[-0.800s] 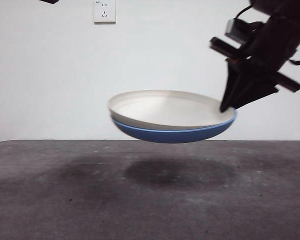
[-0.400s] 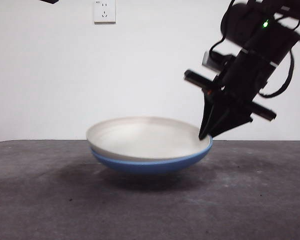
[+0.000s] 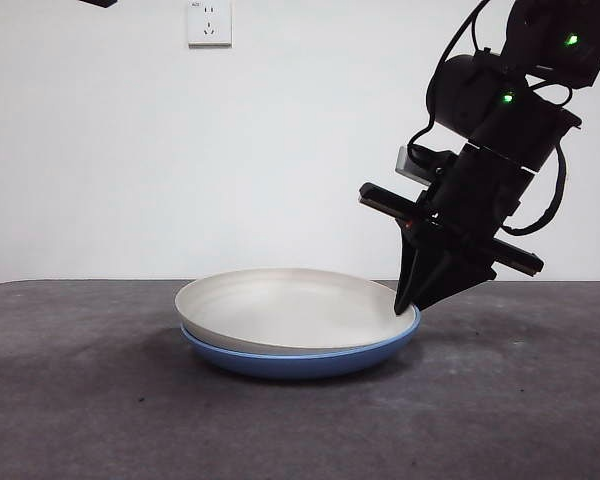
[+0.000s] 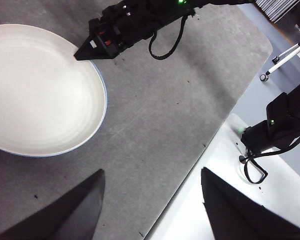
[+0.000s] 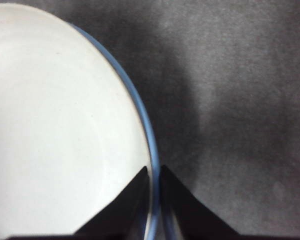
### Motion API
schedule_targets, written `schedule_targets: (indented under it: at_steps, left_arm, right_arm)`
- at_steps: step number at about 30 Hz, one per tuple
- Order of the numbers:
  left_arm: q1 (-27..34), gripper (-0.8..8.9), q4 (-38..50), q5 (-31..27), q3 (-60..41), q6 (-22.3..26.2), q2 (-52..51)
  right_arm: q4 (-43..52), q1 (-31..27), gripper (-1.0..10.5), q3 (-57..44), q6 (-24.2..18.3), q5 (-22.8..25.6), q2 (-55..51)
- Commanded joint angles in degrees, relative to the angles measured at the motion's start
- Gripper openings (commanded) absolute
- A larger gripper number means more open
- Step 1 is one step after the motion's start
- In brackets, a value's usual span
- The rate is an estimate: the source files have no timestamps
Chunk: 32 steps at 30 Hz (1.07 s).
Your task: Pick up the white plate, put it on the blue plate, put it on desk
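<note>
While your right gripper [image 5: 154, 172] clenches the stacked rims between its jaws, white plate [image 3: 285, 308] inside one jaw, blue plate [image 3: 300, 360] outside, on desk [image 3: 90, 400], left gripper [image 4: 150, 180] released, well apart.

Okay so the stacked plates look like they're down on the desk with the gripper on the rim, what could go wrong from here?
1. The right gripper is clamped on the rims of the white plate and blue plate; lifting before opening would likely drag the stack up or tilt it.
2. The white plate sits nested slightly off-centre, so a sideways pull might slide it.
3. The left gripper hangs open over the desk edge, clear of this.
</note>
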Motion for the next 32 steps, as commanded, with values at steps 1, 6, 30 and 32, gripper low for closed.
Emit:
schedule_targets:
  at_steps: [1, 6, 30, 32]
  left_arm:
    - [-0.37, 3.09, 0.42, 0.24, 0.59, 0.24, 0.37]
    - [-0.37, 3.09, -0.46, 0.24, 0.59, 0.28, 0.37]
    - [-0.37, 3.09, -1.07, 0.24, 0.59, 0.31, 0.37]
    - [-0.37, 3.09, -1.05, 0.24, 0.59, 0.31, 0.37]
  right_arm:
    - [0.77, 0.35, 0.1, 1.49, 0.79, -0.22, 1.86]
    - [0.70, 0.35, 0.4, 1.49, 0.81, -0.22, 1.95]
    - [-11.67, 0.50, 2.5, 1.49, -6.40, -0.63, -19.45]
    - [-14.99, 0.83, 2.5, 1.49, -8.26, -0.68, -23.21]
